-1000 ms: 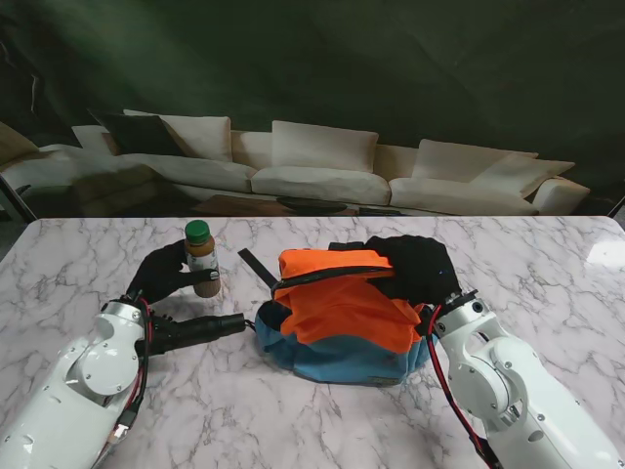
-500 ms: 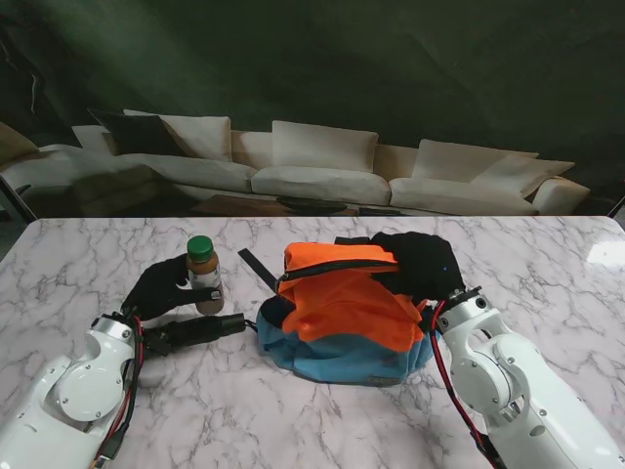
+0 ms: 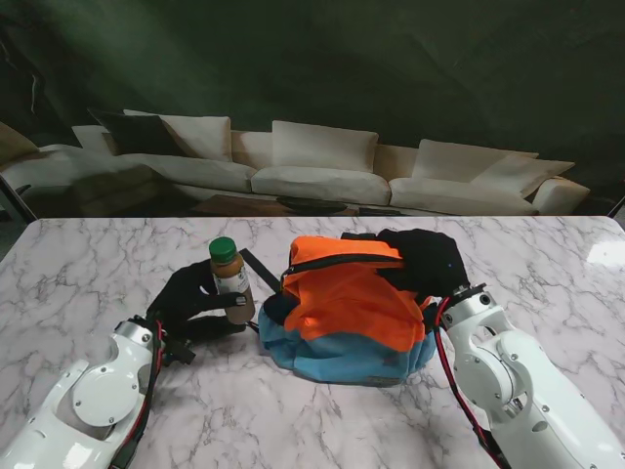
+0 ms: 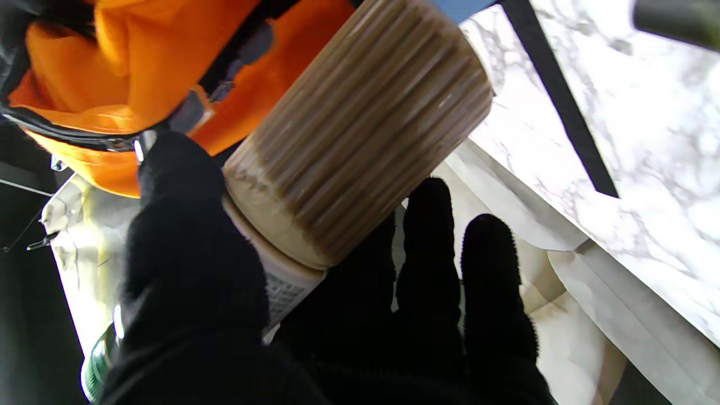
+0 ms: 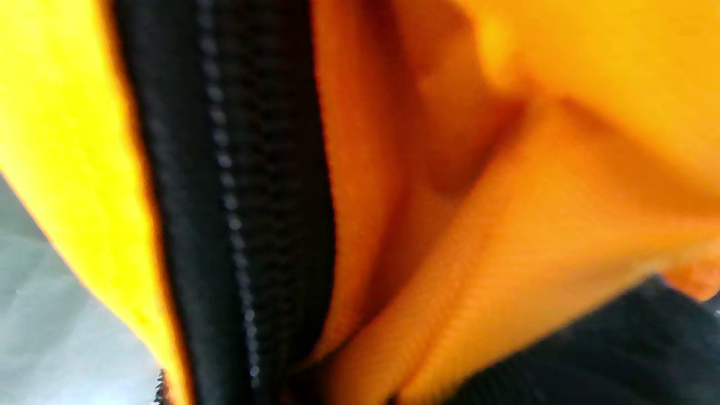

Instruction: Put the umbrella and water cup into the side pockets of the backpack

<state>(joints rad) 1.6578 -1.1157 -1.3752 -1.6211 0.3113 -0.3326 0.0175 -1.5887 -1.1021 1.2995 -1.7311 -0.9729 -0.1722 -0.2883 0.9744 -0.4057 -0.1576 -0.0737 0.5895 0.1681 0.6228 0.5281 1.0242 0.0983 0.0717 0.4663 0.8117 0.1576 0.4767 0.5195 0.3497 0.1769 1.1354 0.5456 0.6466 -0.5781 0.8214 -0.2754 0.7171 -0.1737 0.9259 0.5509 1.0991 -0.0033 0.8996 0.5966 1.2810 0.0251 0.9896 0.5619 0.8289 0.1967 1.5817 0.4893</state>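
The left hand [image 3: 195,296] gripped the bottle [image 3: 230,280] upright, just left of the backpack [image 3: 347,313]. The right hand [image 3: 427,262] lay on the backpack's far right side; I could not tell whether it clutched the fabric.

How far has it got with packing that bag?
Nothing is packed yet. The left hand holds the green-capped bottle upright beside the backpack, close to its side but not in a pocket. The right hand rests on the backpack's far side. The umbrella lies on the table, waiting.
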